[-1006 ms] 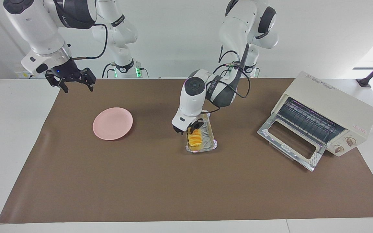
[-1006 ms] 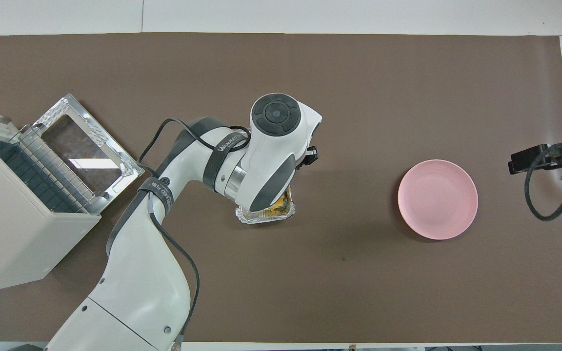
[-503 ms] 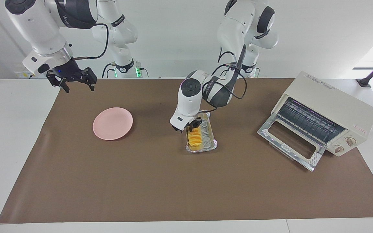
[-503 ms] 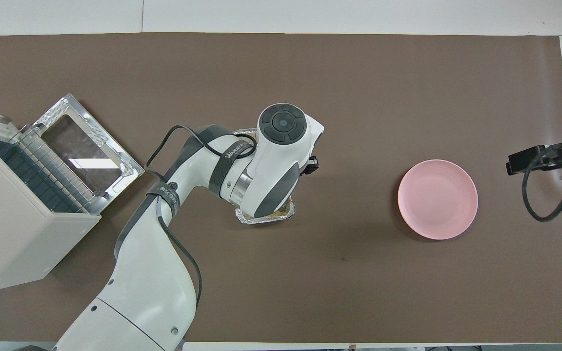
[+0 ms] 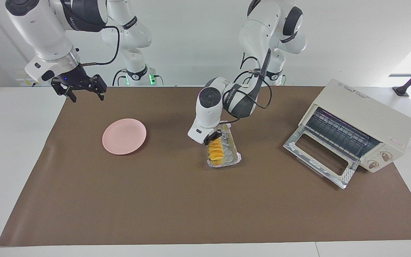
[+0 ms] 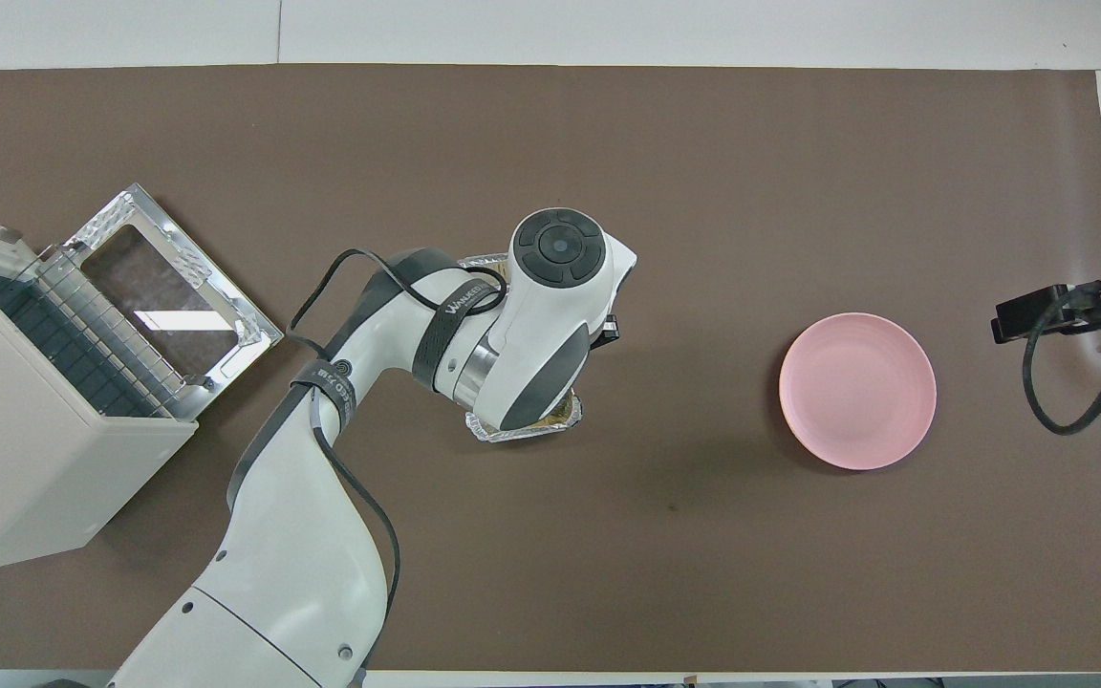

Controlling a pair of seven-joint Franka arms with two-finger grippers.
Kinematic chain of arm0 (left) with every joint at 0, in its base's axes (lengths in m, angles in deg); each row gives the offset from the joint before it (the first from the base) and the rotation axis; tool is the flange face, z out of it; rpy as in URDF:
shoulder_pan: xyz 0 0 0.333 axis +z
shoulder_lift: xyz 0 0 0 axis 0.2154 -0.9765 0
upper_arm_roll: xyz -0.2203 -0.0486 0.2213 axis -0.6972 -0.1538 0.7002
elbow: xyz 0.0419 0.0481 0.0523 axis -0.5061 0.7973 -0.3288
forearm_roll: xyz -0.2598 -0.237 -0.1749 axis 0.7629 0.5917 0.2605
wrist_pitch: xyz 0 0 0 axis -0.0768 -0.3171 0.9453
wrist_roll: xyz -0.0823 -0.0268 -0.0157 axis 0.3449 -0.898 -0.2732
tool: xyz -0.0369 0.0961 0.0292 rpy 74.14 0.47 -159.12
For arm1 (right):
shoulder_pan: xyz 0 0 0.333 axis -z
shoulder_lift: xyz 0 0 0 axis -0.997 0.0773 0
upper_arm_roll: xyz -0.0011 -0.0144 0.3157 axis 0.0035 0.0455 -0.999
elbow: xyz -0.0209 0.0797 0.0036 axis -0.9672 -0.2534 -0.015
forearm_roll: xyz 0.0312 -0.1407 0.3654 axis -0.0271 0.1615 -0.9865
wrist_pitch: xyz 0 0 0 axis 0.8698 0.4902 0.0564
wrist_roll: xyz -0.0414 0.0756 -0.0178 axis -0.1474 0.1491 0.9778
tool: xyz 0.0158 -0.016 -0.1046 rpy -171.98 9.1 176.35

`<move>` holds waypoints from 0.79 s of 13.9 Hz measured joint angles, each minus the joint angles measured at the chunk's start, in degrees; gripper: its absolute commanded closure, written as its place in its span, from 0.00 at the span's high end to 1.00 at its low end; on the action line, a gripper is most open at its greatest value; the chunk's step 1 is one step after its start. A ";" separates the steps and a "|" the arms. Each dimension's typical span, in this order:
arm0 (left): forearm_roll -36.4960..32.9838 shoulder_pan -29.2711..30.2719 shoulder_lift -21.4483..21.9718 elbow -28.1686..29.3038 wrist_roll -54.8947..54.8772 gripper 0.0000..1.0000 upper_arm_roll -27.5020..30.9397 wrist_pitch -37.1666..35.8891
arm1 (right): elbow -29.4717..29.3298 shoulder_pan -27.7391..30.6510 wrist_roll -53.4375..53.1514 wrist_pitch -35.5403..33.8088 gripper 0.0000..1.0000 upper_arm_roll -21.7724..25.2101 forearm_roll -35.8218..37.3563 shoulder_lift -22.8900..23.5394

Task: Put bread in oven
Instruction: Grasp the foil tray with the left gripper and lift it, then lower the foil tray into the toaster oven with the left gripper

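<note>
The bread (image 5: pixel 215 152), a ridged yellow-orange loaf, lies in a crinkled silver foil tray (image 5: pixel 232 150) at the middle of the brown mat. My left gripper (image 5: pixel 212 137) is down at the tray's long side nearest the plate, its fingertips shut on the foil rim just above the loaf. In the overhead view the left wrist covers the gripper and the bread, and only the tray's two ends show. The cream-white oven (image 5: pixel 366 117) stands at the left arm's end with its glass door (image 5: pixel 319 157) dropped open. My right gripper (image 5: pixel 86 96) waits open above the mat's edge.
A round pink plate (image 5: pixel 124 136) lies on the mat toward the right arm's end, also seen from above as the plate (image 6: pixel 857 391). The oven (image 6: pixel 25 459) fills the mat's corner by the left arm. A black camera stand (image 5: pixel 410 84) is beside the oven.
The left gripper's fingers closed at the tray's long side. The foil tray with the bread shifted slightly. The right arm stayed put.
</note>
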 measured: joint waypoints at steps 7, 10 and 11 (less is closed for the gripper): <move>0.07 12.65 0.52 -8.89 0.03 0.00 8.06 -11.99 | 0.00 0.00 0.00 0.00 1.00 0.00 0.00 0.00; 0.01 22.68 1.46 -12.37 -0.32 0.00 8.29 -16.09 | 0.00 0.00 0.00 0.00 1.00 0.00 0.00 0.00; -0.24 24.83 1.85 -12.46 -0.36 0.00 8.79 -17.32 | 0.00 0.00 0.00 0.00 1.00 0.00 0.00 0.00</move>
